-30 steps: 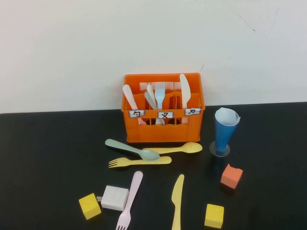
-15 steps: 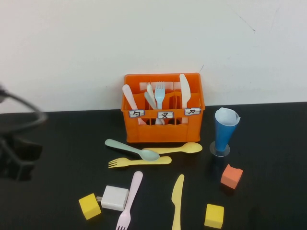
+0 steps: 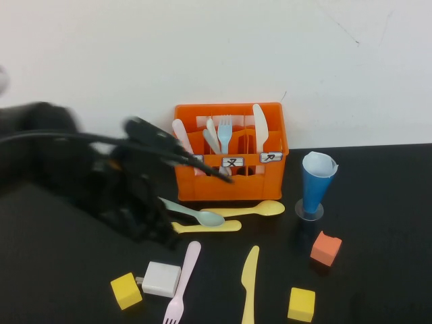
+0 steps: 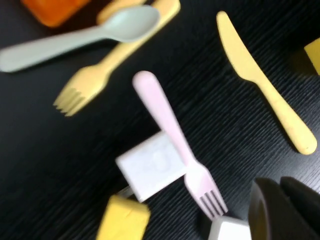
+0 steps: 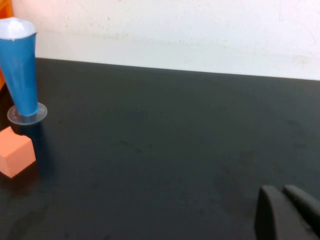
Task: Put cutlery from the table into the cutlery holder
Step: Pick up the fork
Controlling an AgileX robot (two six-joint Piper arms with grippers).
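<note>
The orange cutlery holder (image 3: 270,183) stands at the back of the black table (image 3: 385,223) with several pale pieces upright in it. In front lie a green spoon (image 3: 197,213), a yellow spoon (image 3: 253,210), a yellow fork (image 3: 206,227), a pale pink fork (image 3: 183,278) and a pale yellow knife (image 3: 250,283). My left arm is a dark blur over the table's left; its gripper (image 3: 145,228) hangs by the yellow fork's tines. In the left wrist view the gripper (image 4: 277,189) is shut and empty, near the pink fork's tines (image 4: 172,145); the knife (image 4: 260,85) lies beyond. My right gripper (image 5: 282,192) is shut over bare table.
A white charger block (image 3: 162,278) touches the pink fork's left side, with a yellow cube (image 3: 126,290) beside it. Another yellow cube (image 3: 301,304) sits right of the knife. An orange cube (image 3: 326,248) and a blue cone cup (image 3: 316,182) stand right of the holder.
My left arm has swept in from the left edge to the cutlery in front of the holder. The cutlery and blocks have not moved.
</note>
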